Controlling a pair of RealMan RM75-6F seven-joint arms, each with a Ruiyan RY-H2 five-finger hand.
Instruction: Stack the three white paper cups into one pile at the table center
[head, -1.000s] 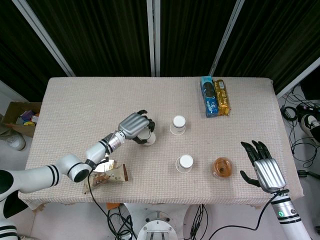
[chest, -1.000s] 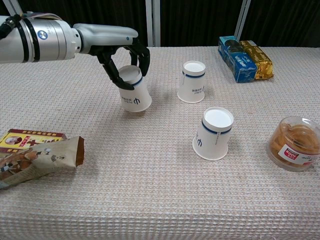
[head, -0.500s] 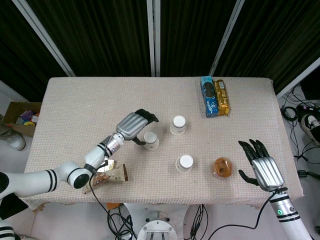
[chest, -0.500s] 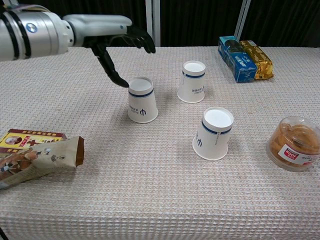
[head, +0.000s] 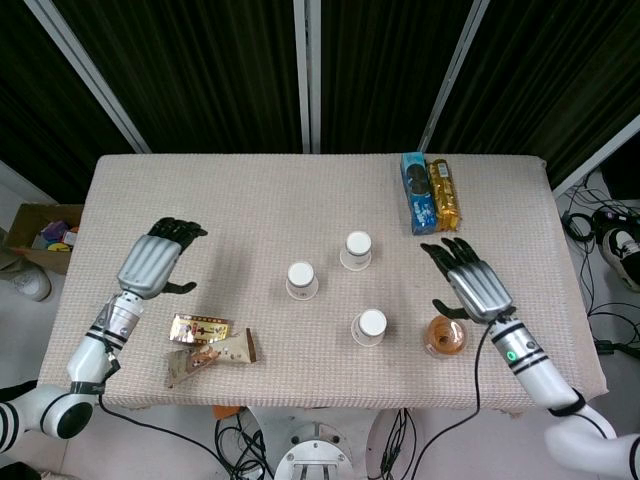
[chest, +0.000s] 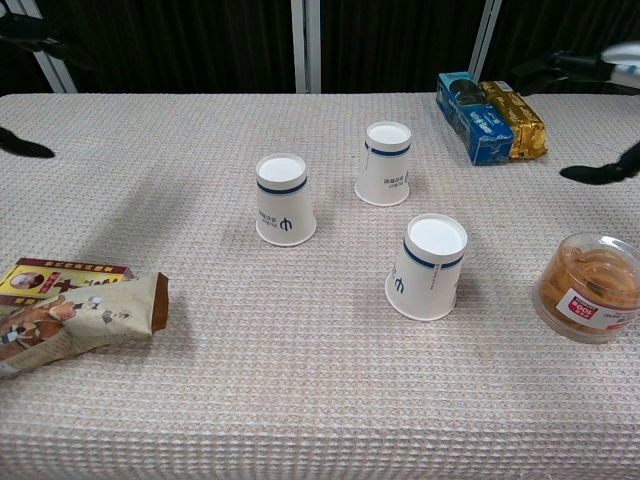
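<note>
I see 3 cups, all upside down, standing apart near table center: left cup, far cup, near cup. None stacked. My left hand hangs over the table's left side, fingers spread, holding nothing. My right hand is fanned wide too, empty, just beyond the clear snack tub. Snack packets lie at front left, 2 cookie packs at far right on the table.
</note>
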